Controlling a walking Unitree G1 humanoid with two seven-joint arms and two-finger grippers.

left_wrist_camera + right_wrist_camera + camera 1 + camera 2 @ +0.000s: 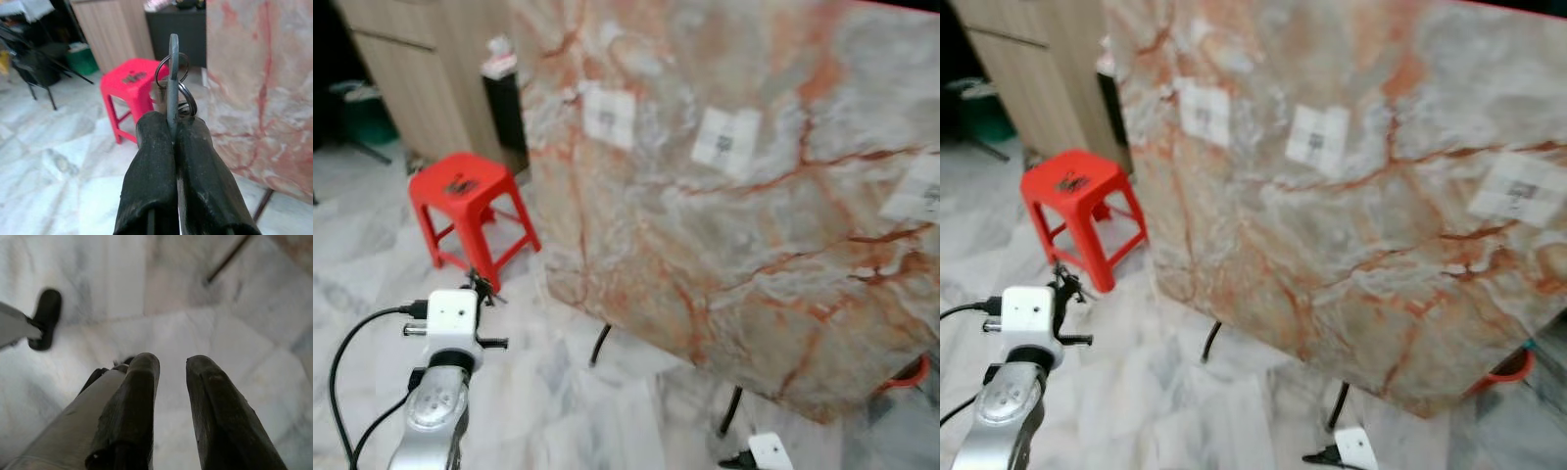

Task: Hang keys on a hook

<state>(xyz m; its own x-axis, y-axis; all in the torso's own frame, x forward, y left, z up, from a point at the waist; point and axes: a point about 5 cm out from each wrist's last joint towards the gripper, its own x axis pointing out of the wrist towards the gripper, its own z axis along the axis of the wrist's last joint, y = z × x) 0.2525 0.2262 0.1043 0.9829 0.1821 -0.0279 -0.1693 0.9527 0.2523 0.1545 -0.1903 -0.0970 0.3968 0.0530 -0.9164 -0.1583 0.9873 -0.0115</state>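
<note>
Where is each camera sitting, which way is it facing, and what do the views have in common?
Head eyes: look forward and down at the marble-patterned table and red stool; left arm low on the left.
Left wrist: looks along its shut fingers pinching the keys, toward the stool.
Right wrist: looks down along open fingers at the marble floor.
Shared: stool, table, floor.

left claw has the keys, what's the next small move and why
Probably turn toward a hook. The left claw is shut on the keys, and ahead stand the marble table and red stool, with hooks on the table's white patches to reach toward.
</note>
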